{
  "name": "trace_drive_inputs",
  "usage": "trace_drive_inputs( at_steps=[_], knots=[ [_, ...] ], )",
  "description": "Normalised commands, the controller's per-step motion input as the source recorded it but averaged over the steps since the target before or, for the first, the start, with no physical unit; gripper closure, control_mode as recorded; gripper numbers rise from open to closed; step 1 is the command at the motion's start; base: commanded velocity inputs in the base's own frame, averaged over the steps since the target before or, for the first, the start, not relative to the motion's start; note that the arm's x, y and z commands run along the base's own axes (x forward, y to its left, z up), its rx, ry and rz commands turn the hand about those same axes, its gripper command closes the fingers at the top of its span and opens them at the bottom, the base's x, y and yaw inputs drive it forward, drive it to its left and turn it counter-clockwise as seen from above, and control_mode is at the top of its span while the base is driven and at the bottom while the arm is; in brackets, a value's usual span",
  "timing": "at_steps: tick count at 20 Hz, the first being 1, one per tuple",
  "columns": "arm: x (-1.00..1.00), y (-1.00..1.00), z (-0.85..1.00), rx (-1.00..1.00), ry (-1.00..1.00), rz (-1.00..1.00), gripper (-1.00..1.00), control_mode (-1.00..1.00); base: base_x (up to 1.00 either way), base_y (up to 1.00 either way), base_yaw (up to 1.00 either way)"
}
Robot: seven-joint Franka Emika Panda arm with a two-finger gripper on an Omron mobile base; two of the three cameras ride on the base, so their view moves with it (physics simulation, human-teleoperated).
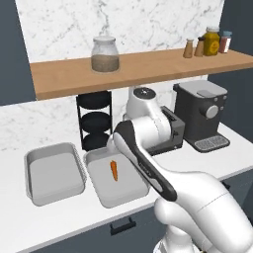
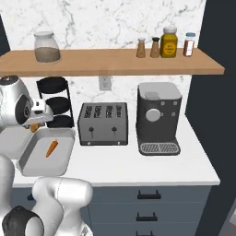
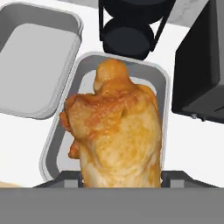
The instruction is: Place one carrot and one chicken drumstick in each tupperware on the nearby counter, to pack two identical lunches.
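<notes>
Two pale grey tupperware tubs lie side by side on the white counter. The left tub has nothing in it. The right tub holds one carrot, also seen as carrot. My gripper is shut on a golden chicken drumstick, which hangs over the right tub's rim. The carrot is hidden behind the drumstick in the hand view. In the right base view my gripper hovers above the far left end of that tub.
A silver four-slot toaster stands right of the tubs, with a dark coffee machine beyond it. A black tiered rack stands behind the tubs. Above, the wooden shelf carries a jar and spice bottles.
</notes>
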Motion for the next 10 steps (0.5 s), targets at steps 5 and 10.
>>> trace_drive_inputs(
  at_steps=[5, 10],
  knots=[
    [-0.11, -0.13, -1.00, 0.05, 0.21, -0.14, 1.00, -1.00, 0.00, 0.00, 0.00],
    [0.12, 0.00, -0.90, -0.07, 0.01, -0.16, 1.00, -1.00, 0.00, 0.00, 0.00]
  ],
)
